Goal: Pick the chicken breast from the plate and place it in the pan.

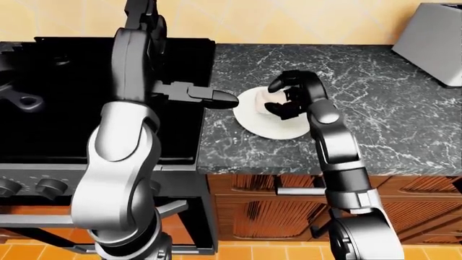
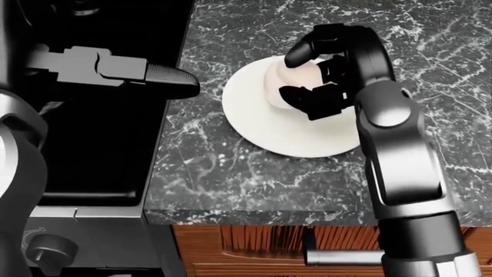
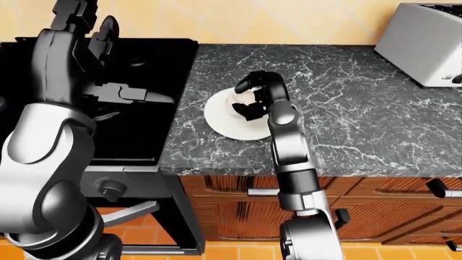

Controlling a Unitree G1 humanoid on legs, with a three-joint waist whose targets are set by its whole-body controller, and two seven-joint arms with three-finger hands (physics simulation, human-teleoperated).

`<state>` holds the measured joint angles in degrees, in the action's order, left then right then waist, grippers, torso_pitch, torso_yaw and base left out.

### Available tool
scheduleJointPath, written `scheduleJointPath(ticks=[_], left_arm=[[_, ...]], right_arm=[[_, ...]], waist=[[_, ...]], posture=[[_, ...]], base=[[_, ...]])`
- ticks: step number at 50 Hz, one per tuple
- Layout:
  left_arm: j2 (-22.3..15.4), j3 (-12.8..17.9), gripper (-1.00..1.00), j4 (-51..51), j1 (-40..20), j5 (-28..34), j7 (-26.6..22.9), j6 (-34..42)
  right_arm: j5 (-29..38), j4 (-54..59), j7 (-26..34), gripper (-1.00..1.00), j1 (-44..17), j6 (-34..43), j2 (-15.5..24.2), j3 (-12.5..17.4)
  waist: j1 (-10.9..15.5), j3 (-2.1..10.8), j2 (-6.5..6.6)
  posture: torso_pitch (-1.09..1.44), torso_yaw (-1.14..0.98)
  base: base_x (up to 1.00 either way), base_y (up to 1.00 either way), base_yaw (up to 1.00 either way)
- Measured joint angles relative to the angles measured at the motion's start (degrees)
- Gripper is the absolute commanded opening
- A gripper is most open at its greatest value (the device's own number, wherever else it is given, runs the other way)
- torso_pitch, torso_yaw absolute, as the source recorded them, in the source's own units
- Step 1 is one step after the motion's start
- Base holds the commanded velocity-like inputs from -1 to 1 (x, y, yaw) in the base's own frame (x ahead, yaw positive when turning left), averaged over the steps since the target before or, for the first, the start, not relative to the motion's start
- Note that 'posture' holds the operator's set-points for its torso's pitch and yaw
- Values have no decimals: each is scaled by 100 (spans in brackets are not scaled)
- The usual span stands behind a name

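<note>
**Operator:** Report the near field first.

**Technician:** At the bottom of the eye views, wooden cabinet doors [image 3: 238, 214] with a metal handle [image 2: 342, 255] stood below the counter's near edge. To their left, the stove front carried round control knobs [image 1: 50, 187]. The left arm's large grey segments filled the left of both eye views.

**Operator:** State of the left hand?

**Technician:** The left hand [image 2: 123, 72] hung above the stove's right edge, fingers extended straight and pointing toward the back wall, gripping nothing. It stood apart from the plate, with bare counter between them.

**Operator:** Location of the chicken breast?

**Technician:** The chicken breast [image 2: 296, 74] lay on the white plate [image 2: 261, 124], which sat on the dark marble counter [image 2: 207, 167] near its left edge, just beside the stove [image 3: 137, 135]. The right hand [image 2: 327, 72] was curled over the pale meat from the right, one finger arched over its top and the others below it. The fingers appeared to be closed round it, though contact on the hidden side could not be confirmed.

**Operator:** Far field?

**Technician:** A dark pan handle [image 1: 21, 100] showed at the left of the stove top; the pan body itself was not distinguishable against the black surface. A grey toaster [image 3: 426, 46] stood at the counter's far right corner, against the yellow wall.
</note>
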<state>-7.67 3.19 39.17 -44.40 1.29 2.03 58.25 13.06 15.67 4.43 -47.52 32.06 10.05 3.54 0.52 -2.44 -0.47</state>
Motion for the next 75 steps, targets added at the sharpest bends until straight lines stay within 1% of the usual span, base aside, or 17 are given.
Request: scheduleJointPath(ticks=[9, 11, 12, 35, 44, 61, 64, 66, 68, 70, 74, 75], left_arm=[[-12, 12, 100, 14, -24, -11, -3, 17], [-16, 16, 100, 18, -27, -14, -4, 25], [-19, 16, 100, 18, -27, -14, -4, 24], [-24, 24, 100, 22, -18, -18, -4, 16], [-38, 34, 100, 56, -36, -40, 12, 49], [-53, 34, 100, 80, -48, -72, 28, 87], [-57, 43, 100, 59, -41, -69, 29, 99], [-57, 48, 100, 58, -41, -65, 30, 85], [-52, 36, 100, 64, -44, -67, 27, 63], [-45, 16, 100, 57, -42, -76, 19, 50], [-27, -20, 100, 70, -47, -100, 3, 45], [-24, -29, 100, 71, -46, -104, 0, 35]], right_arm=[[18, -448, 66, -73, -14, 317, 11, -1], [25, -569, 82, -86, -22, 393, 17, 4], [28, -646, 90, -100, -26, 446, 18, 8], [-126, -1895, 216, -100, -142, 1172, -1, 18], [-226, -2339, 171, -100, -232, 1379, 36, 27], [-85, -2994, 282, -100, -360, 1691, 91, -14], [-81, -2977, 301, -100, -367, 1724, 80, -29], [-74, -2979, 311, -100, -362, 1726, 80, -41], [-63, -2998, 323, -100, -362, 1741, 85, -31], [-48, -3007, 328, -100, -357, 1755, 93, -7], [-16, -3031, 327, -100, -343, 1762, 120, 51], [-9, -3033, 323, -100, -343, 1760, 121, 67]], waist=[[4, -13, 1], [4, -16, 1], [5, -18, 1], [4, -38, 17], [-2, -34, 20], [-10, -50, 28], [-30, 98, 69], [-45, 129, 108], [-64, 138, 143], [-80, 120, 155], [-83, 80, 137], [-79, 76, 112]], posture=[[0, 0], [0, 0], [0, 0], [0, 0], [0, 0], [0, 0], [0, 0], [0, 0], [0, 0], [0, 0], [0, 0], [0, 0]], base=[[0, 0, 0], [0, 0, 0], [0, 0, 0], [0, 0, 0], [0, 0, 0], [-1, 0, 0], [-31, 0, 0], [-45, 0, 0], [-59, 0, 0], [-65, 0, 0], [-66, 0, 0], [-65, 0, 0]])
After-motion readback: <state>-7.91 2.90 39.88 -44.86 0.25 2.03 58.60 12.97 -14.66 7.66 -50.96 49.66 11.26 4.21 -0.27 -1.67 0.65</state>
